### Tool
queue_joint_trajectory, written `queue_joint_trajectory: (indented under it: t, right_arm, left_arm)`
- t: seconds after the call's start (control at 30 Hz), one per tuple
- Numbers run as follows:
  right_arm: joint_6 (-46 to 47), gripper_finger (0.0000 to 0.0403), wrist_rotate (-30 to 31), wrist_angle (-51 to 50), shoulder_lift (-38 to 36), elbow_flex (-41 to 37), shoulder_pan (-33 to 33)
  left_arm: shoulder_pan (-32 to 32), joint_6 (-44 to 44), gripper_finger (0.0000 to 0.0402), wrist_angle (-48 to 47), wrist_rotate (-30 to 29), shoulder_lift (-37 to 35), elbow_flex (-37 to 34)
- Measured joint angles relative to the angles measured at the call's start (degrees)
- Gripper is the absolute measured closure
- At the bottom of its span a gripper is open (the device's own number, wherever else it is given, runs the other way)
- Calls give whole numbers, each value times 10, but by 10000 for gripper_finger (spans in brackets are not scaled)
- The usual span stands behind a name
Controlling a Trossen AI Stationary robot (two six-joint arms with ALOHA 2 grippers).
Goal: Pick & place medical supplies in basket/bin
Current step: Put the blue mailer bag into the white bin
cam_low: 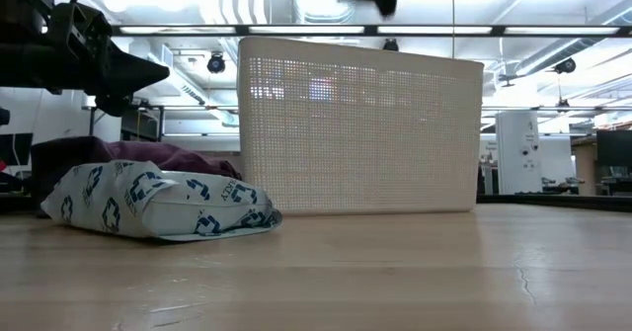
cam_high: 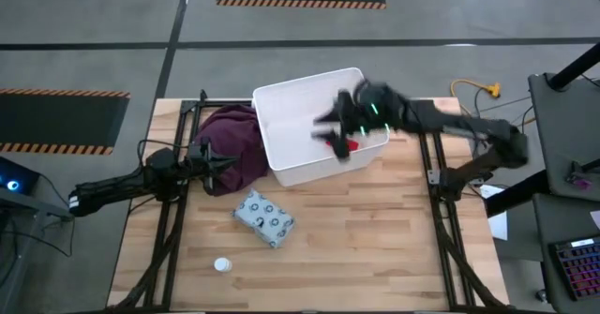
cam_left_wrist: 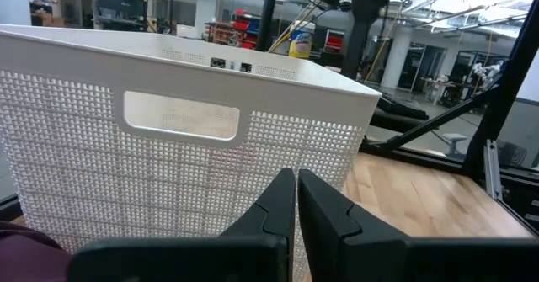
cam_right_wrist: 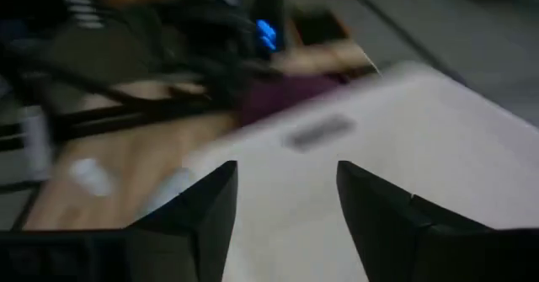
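The white bin [cam_high: 281, 108] stands at the table's far middle; the low view shows its perforated wall [cam_low: 360, 124]. My right gripper [cam_high: 335, 136] sweeps half open over the bin's right half, its fingers partly apart [cam_right_wrist: 286, 177] with nothing between them. A red oblong piece [cam_high: 347, 146] shows inside the bin just beside it. The pale spotted packet [cam_high: 264, 217] lies flat on the table in front of the bin [cam_low: 158, 205]. The small white round piece [cam_high: 222, 265] sits near the near edge. The white short cylinder is out of view. My left gripper [cam_high: 225, 164] is shut [cam_left_wrist: 296, 177], left of the bin.
A maroon cloth [cam_high: 234, 143] lies heaped against the bin's left wall, under my left gripper [cam_low: 118, 74], which hovers above it. Bare wood stretches across the table's near right part. Black frame rails run along both table sides.
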Motion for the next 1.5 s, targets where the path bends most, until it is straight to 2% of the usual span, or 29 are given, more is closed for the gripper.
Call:
queue_joint_trajectory:
  t: [0.13,0.27,0.53,0.73,0.8,0.93,1.0,1.07,1.33,1.5]
  right_arm:
    - [-18,230,85,96,-95,-133,102]
    - [41,253,105,128,-201,-261,149]
    - [82,314,107,240,-423,-503,165]
    - [83,357,105,258,-509,-633,165]
    - [65,367,104,313,-525,-667,165]
    - [-43,385,116,489,-548,-742,165]
    - [-70,392,148,552,-556,-773,165]
    - [-78,394,177,542,-561,-771,164]
    - [-79,394,201,528,-563,-772,164]
    - [-36,394,210,511,-564,-772,164]
  left_arm:
    - [0,0,402,0,0,0,0]
    - [0,0,402,0,0,0,0]
    - [0,0,402,0,0,0,0]
    - [0,0,402,7,-14,0,0]
    - [0,0,400,7,-16,0,0]
    - [0,0,381,8,-16,0,0]
    - [0,0,366,7,-16,0,0]
    - [0,0,349,9,-17,0,0]
    - [0,-17,279,61,-16,2,12]
    - [0,-15,267,60,0,2,54]
